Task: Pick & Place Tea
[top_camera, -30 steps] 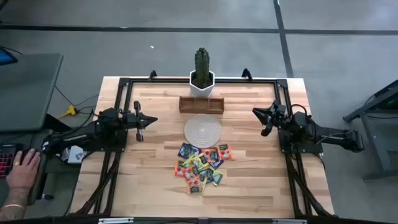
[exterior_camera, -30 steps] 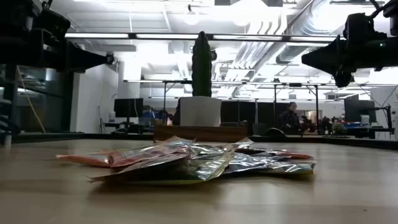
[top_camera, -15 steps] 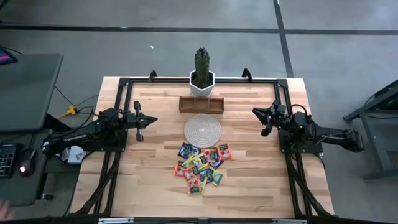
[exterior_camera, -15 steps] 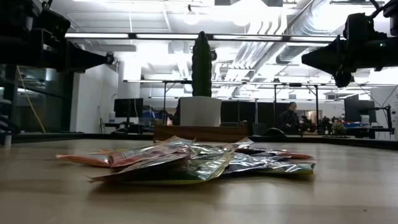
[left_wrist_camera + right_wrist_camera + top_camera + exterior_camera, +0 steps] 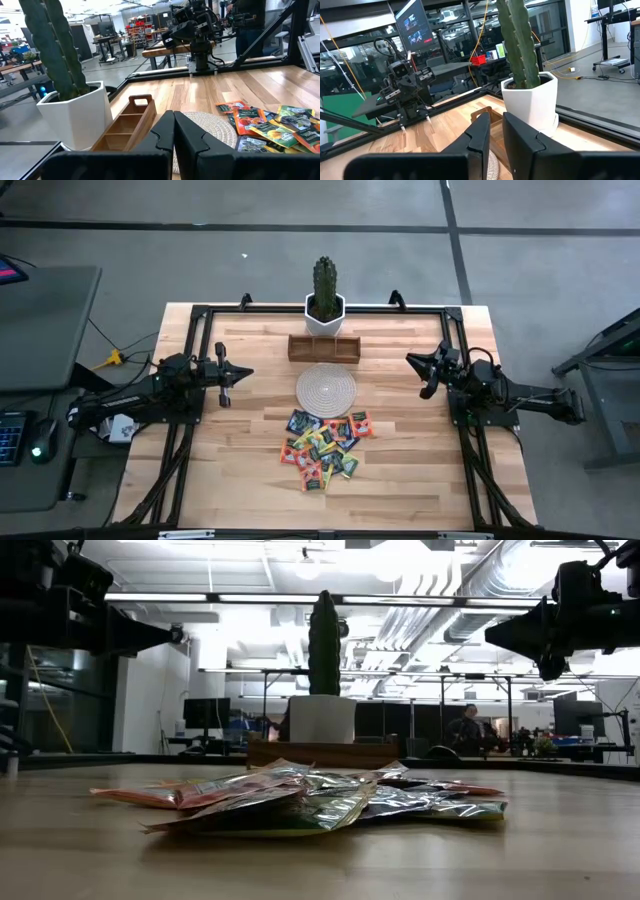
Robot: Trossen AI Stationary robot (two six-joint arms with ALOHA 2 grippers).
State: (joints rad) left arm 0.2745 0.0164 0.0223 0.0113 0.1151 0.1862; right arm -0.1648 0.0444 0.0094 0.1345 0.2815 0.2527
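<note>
Left jaws shut, right jaws slightly apart, both empty, flanking tea sachets lying between.

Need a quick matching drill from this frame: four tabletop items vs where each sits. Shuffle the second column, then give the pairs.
Items
1. cactus pot
2. wooden tray
3. round woven mat
4. tea sachets

Places
A. heaped on the near side of the mat
B. at the far edge of the table
C. mid-table, between tray and sachet pile
D. just in front of the pot

Pairs: 1-B, 2-D, 3-C, 4-A
</note>
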